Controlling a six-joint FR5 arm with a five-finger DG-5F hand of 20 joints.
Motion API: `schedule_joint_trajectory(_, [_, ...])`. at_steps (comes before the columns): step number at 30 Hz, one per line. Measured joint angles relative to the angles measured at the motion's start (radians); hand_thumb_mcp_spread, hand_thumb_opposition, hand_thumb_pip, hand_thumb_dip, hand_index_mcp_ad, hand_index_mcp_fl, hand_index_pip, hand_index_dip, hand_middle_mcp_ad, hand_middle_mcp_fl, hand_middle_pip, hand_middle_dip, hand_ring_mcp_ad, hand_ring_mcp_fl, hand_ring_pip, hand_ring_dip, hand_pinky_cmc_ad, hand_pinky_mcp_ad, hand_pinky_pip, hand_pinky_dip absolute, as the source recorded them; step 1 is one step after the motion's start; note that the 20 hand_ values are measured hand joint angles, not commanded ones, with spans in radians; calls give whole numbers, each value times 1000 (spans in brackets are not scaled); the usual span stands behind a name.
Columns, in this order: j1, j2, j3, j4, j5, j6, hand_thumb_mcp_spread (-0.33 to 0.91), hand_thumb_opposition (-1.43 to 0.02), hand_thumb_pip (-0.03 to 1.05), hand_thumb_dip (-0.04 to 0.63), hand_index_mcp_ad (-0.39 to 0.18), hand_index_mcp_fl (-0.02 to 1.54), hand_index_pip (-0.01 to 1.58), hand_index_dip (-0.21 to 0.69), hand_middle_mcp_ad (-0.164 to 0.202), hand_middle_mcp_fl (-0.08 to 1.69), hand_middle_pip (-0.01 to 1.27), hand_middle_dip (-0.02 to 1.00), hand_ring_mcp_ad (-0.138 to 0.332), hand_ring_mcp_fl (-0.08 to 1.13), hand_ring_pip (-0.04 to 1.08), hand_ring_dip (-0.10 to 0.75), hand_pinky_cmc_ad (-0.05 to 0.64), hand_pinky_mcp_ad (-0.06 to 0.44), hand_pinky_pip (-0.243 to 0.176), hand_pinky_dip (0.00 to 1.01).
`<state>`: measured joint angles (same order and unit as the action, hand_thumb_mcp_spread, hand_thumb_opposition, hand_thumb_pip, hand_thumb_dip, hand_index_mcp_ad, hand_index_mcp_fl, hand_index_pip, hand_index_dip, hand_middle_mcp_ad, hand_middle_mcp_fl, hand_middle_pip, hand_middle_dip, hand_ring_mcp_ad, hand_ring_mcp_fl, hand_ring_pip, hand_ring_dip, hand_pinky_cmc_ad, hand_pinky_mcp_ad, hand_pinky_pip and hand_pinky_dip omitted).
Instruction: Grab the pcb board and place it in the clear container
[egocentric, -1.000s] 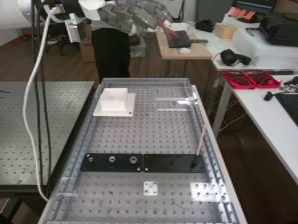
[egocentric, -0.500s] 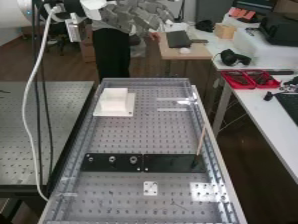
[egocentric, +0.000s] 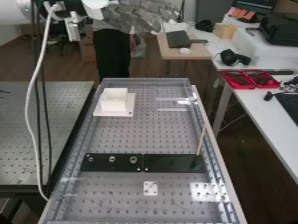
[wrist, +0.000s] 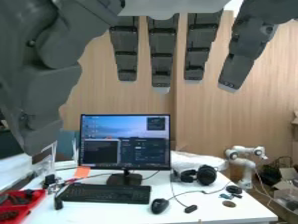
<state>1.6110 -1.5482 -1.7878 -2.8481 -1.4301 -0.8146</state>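
High at the top edge of the high view is the hand (egocentric: 136, 16), raised beyond the bench's far end and touching nothing on it. In the wrist view the fingers of the hand (wrist: 161, 52) hang straight and apart, the thumb off to one side, with nothing between them. A small pale plate with holes (egocentric: 151, 188) lies on the perforated bench near its close end; I cannot tell whether it is the pcb board. Clear, glinting pieces lie at the far right (egocentric: 174, 109) and near right (egocentric: 205, 192); which is the clear container I cannot tell.
A white block (egocentric: 114, 99) stands on a white base at the bench's far left. Two black plates (egocentric: 174, 163) span the middle, a thin stick (egocentric: 201, 140) rising at their right end. Rails (egocentric: 217, 165) edge the bench. The wrist view faces a monitor (wrist: 125, 141) on a desk.
At the high view's top edge the hand has shifted slightly, its fingers now reaching a little further right. The things on the bench have not moved.
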Motion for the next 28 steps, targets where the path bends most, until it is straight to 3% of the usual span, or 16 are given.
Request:
schedule_joint_trajectory(7, [-9, 6, -8, 9, -11, -1, 288, -714, 417, 126, -68, 307, 72, 244, 84, 213, 126, 555, 154, 134, 101, 422, 429, 377, -26, 682])
schedule_joint_trajectory(11, [-14, 11, -10, 0, -11, -9, 272, -698, 368, 110, -68, 307, 70, 244, 82, 215, 126, 536, 159, 113, 105, 403, 431, 394, -30, 682])
schedule_joint_trajectory(28, [-30, 25, -19, 11, -32, -1, 267, -696, 367, 82, -68, 290, 72, 246, 82, 182, 131, 504, 161, 113, 101, 363, 450, 394, -30, 681])
